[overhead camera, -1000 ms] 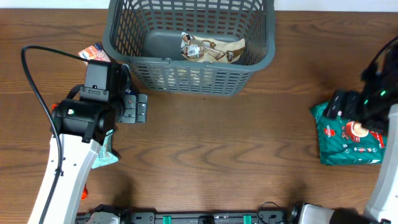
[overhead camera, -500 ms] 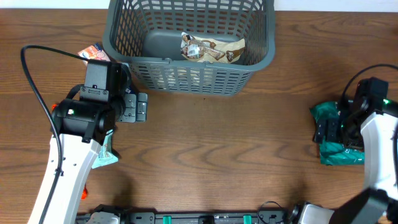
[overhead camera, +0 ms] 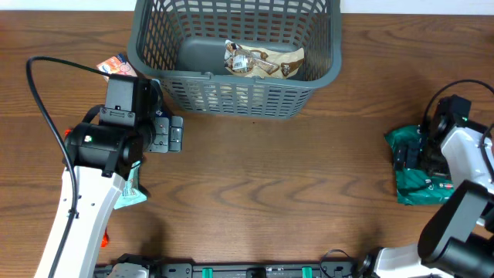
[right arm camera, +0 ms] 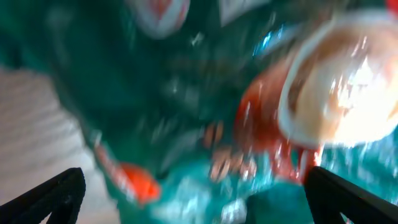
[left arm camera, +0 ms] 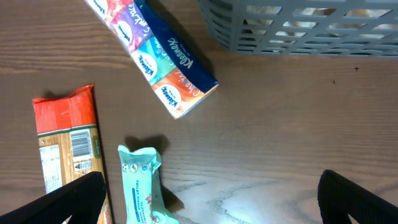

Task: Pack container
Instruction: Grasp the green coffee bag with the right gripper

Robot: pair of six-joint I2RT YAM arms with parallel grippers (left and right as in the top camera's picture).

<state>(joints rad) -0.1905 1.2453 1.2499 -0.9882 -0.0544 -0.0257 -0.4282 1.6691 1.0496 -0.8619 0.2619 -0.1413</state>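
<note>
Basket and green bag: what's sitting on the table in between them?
Nothing. The overhead view shows only bare brown table between the basket and the green bag.

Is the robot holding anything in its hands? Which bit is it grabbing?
Nothing is held yet. The left gripper is open and empty. The right gripper is open too, close above the crinkly green foil snack bag, not shut on it.

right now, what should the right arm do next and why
Probably close the right pincer on the green bag: it looks wide open, the bag fills the right wrist view, and the bag lies on the table outside the basket.
</note>
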